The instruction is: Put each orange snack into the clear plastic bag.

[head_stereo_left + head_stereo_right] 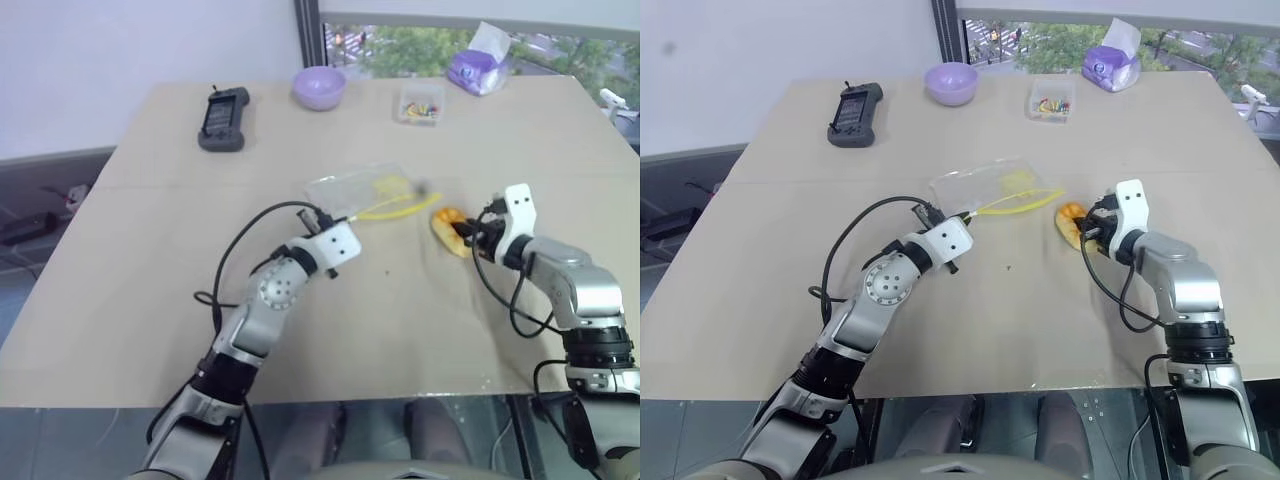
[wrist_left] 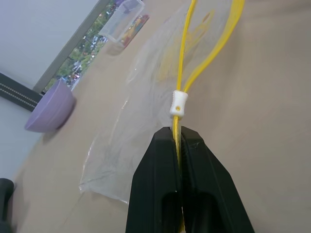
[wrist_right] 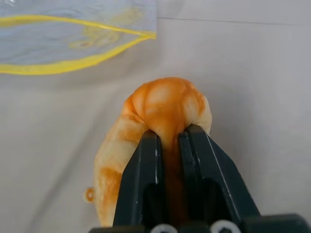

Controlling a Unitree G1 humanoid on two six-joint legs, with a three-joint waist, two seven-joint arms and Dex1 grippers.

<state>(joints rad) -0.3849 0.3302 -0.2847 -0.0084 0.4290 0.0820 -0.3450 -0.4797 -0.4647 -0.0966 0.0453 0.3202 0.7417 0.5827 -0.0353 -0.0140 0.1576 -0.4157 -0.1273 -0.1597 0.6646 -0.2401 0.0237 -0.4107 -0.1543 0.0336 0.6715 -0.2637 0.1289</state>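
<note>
The orange snack [image 3: 165,102] lies on the tan table [image 1: 150,300], right of centre, with my right gripper [image 3: 169,135] shut on it and its fingers pinching its near side so that it bulges. In the left eye view the orange snack [image 1: 445,222] sits at the right gripper's left end. The clear plastic bag [image 1: 365,188] lies flat to the snack's left, its mouth gaping toward the snack. My left gripper [image 2: 179,132] is shut on the bag's yellow zip strip [image 2: 181,73], just behind the white slider; the left gripper [image 1: 330,220] holds the bag's near corner.
At the table's far side stand a purple bowl [image 1: 319,87], a black handheld device [image 1: 223,118], a small clear box of colourful bits [image 1: 420,103] and a purple-white tissue pack [image 1: 478,68]. Bare table lies between the arms and toward the near edge.
</note>
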